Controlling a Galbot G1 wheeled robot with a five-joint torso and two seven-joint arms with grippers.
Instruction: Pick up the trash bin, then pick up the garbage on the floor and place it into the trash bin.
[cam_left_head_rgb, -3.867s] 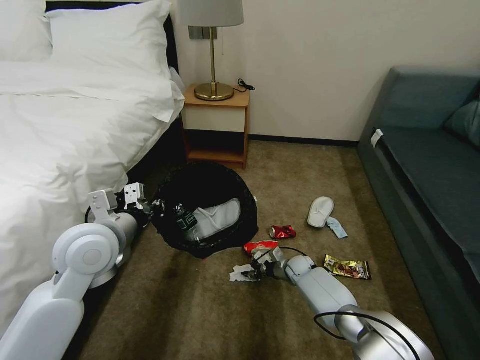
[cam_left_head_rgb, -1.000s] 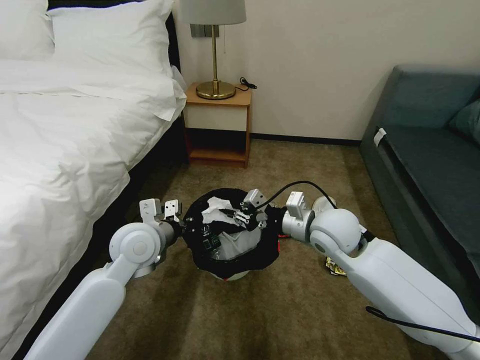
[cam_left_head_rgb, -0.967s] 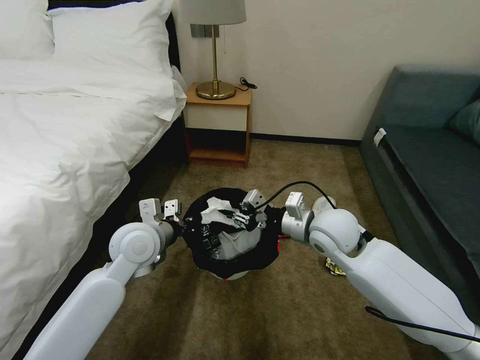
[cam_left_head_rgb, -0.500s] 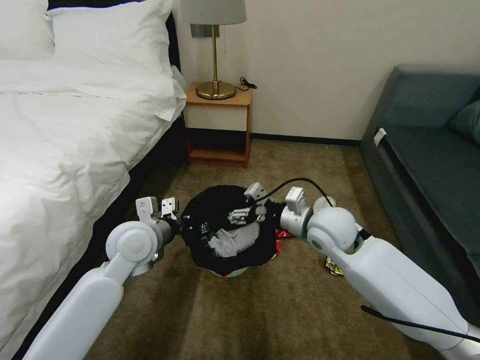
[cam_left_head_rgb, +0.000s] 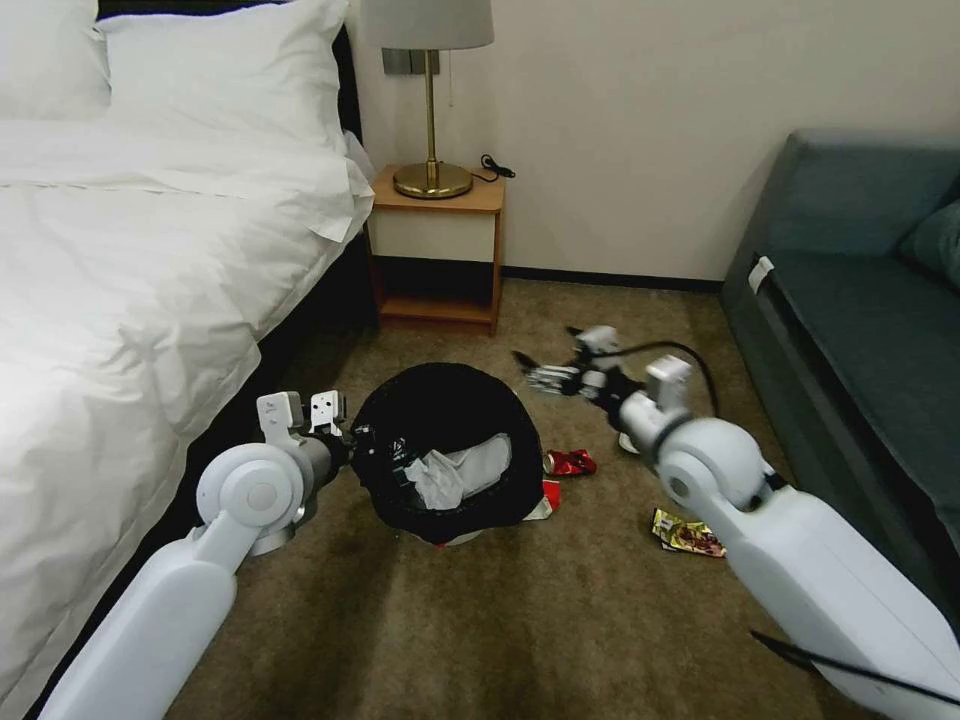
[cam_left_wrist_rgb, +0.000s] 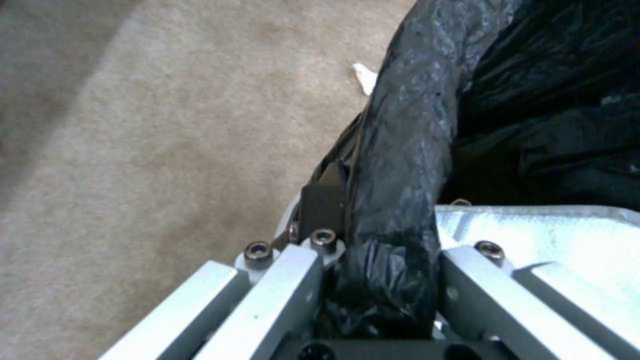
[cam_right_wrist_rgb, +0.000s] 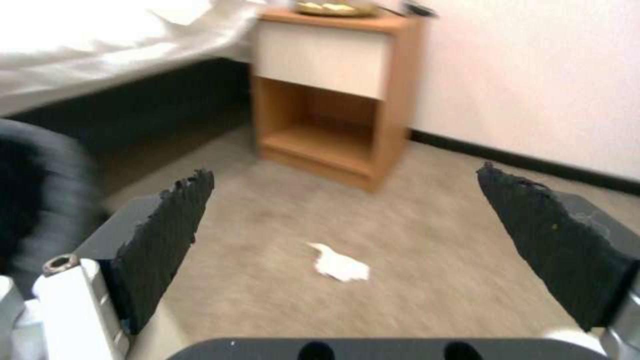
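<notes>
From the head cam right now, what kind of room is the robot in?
Most likely a hotel bedroom: a bed made up in white linen, a wooden nightstand carrying a brass lamp, and a teal sofa on carpet.

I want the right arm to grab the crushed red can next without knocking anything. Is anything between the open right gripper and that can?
Nothing visible. The right gripper hangs open above the carpet, beyond the trash bin. The red can lies on open floor beside the bin, nearer the robot, with nothing over it. The left gripper is clamped on the bin's rim.
</notes>
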